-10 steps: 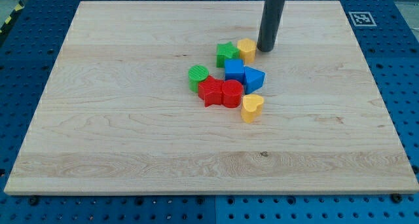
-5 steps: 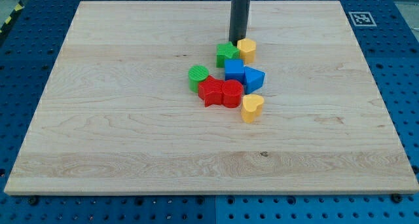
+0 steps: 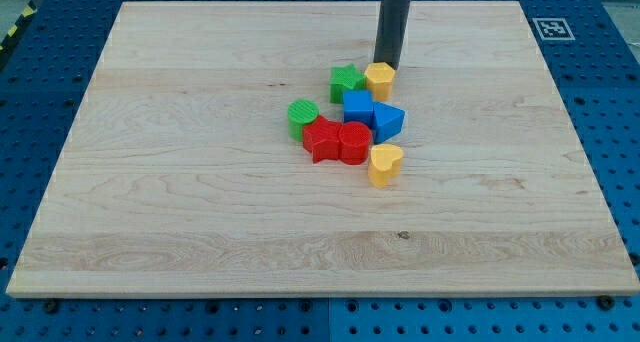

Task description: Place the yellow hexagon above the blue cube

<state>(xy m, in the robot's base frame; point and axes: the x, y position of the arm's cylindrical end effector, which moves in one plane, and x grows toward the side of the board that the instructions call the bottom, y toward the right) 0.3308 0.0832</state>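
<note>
One yellow hexagon [image 3: 378, 78] sits on the desk [image 3: 180, 182], touching the blue cube [image 3: 357, 107] at that cube's upper right. The tool, a bare rod holding nothing, has my tip [image 3: 387, 66] against the hexagon's top edge.

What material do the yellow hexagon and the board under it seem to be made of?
The yellow hexagon looks like matte plastic, possibly 3D-printed: uniform colour, with fine ridges like those on the neighbouring blocks. The board looks like pale wood with a smooth finish: long grain lines and plank seams run across it.
</note>
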